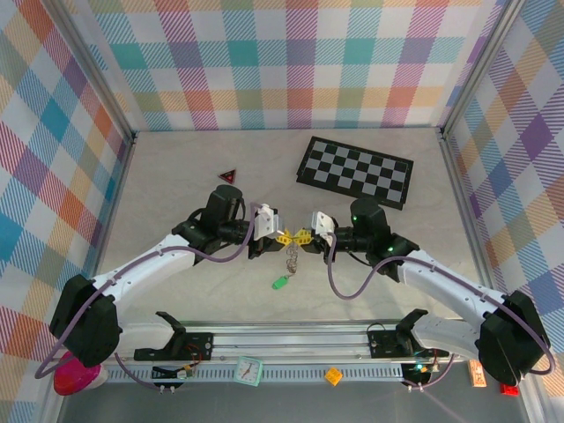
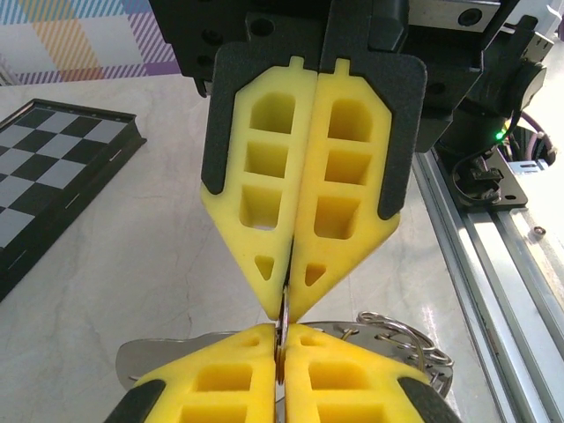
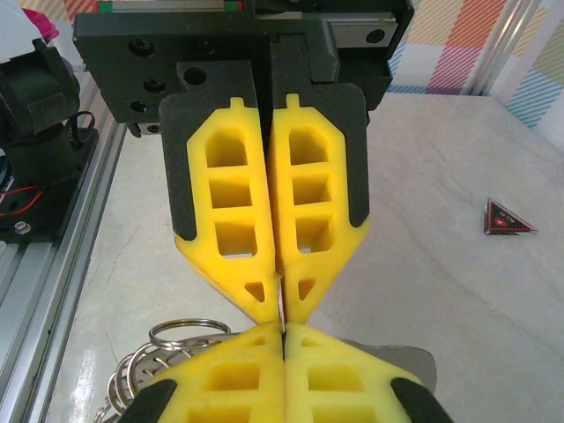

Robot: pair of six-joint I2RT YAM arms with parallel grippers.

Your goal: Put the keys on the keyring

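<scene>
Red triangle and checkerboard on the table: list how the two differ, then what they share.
Size: the red triangle is tiny; the checkerboard is many times larger.
Shape: the triangle has three sides; the checkerboard is a rectangle.
Colour: the triangle is red with a dark rim; the checkerboard is black with pale squares.
Shared: both lie flat on the table, in its far half, apart from each other.

The left claw (image 2: 280,333) and right claw (image 3: 284,333) are showing yellow foam with black backs. The keyring (image 2: 407,340) is shining silver. 1 key (image 1: 280,283) is looking green. The triangle (image 3: 508,218) is glowing red. The board (image 1: 355,172) is wearing black and white squares.
</scene>
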